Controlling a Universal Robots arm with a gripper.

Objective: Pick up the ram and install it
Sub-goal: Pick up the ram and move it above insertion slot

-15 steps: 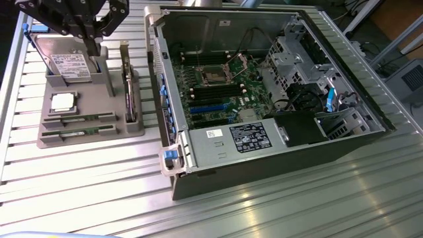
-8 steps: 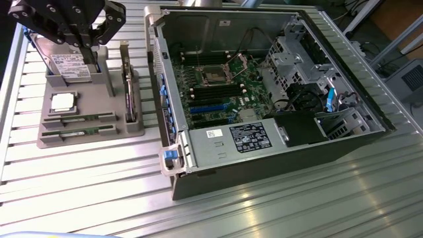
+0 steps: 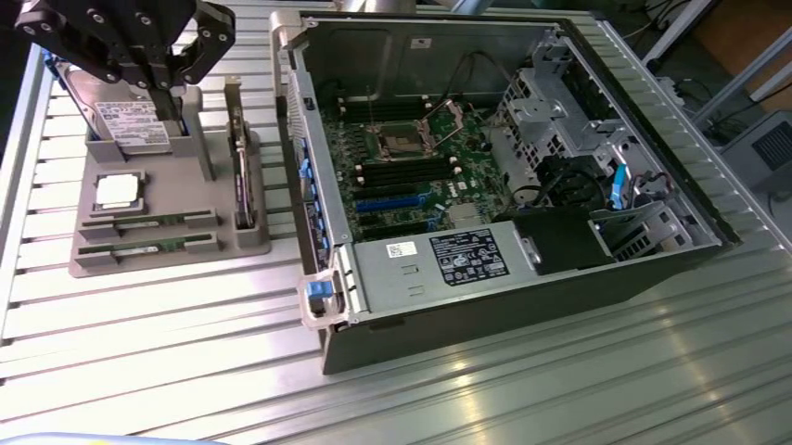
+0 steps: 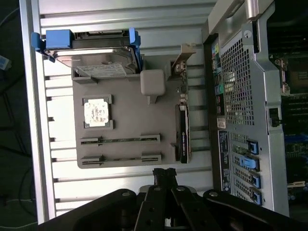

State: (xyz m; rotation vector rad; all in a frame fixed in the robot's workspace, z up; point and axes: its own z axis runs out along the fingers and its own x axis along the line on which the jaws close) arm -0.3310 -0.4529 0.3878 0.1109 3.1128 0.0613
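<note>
Presently pincer [image 4: 163, 173] closed tight, holding nothing, above gray holder [image 4: 137, 115]; 2 ram sticks [image 4: 120, 140] slotted in it, well below.

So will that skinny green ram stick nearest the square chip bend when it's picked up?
Probably not: the ram stick looks like a flat, rigid board. It's thin, so likely light, yet maybe fragile. Standing on edge in the gray holder, it should lift straight out.
</note>
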